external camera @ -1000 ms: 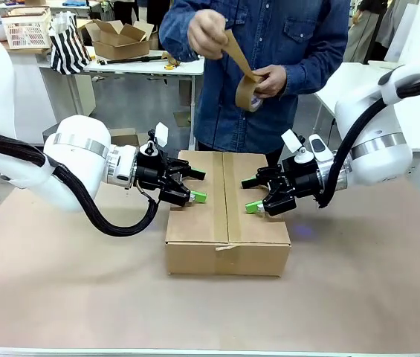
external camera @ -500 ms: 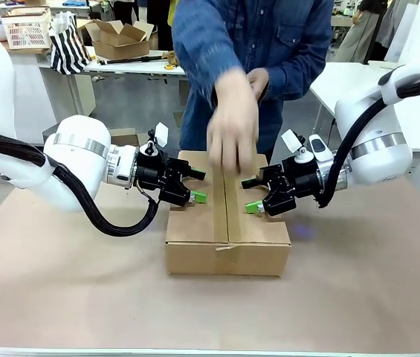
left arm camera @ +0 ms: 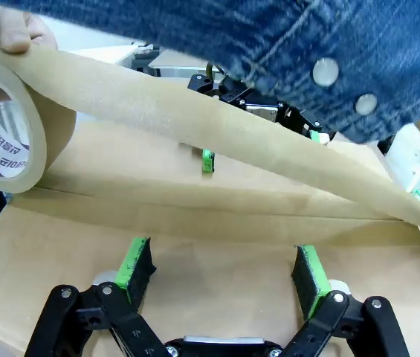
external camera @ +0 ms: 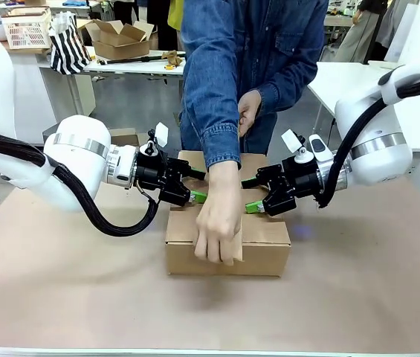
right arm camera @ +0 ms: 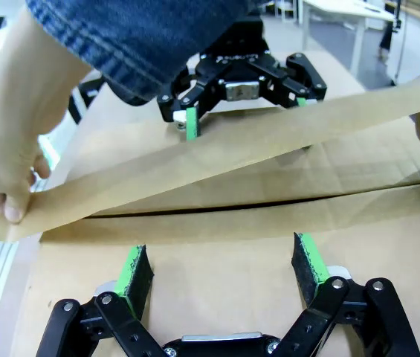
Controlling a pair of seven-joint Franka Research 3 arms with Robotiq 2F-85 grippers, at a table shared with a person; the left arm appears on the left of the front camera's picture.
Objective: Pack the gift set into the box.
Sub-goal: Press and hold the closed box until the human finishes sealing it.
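The box (external camera: 265, 239) stands closed in the middle of the table, its flaps down and the seam not yet taped shut. The gift set is hidden from view. My left gripper (external camera: 197, 186) is open at the box's left top edge, its pads over the flap (left arm camera: 217, 245). My right gripper (external camera: 250, 195) is open at the right top edge, over the other flap (right arm camera: 217, 297). A person's hand (external camera: 217, 223) presses a fresh tape strip (left arm camera: 232, 119) at the box's front edge. The other hand holds the tape roll (left arm camera: 9, 141) at the far side.
Brown paper covers the table (external camera: 358, 297). The person's sleeve (external camera: 213, 97) reaches down between my two grippers. On the far tables stand a small open carton (external camera: 120, 37), a white basket (external camera: 25, 30) and a striped bag (external camera: 68, 48).
The person's hand has come down from chest height and drawn a tape strip across the box top to its front edge. Neither gripper has moved.
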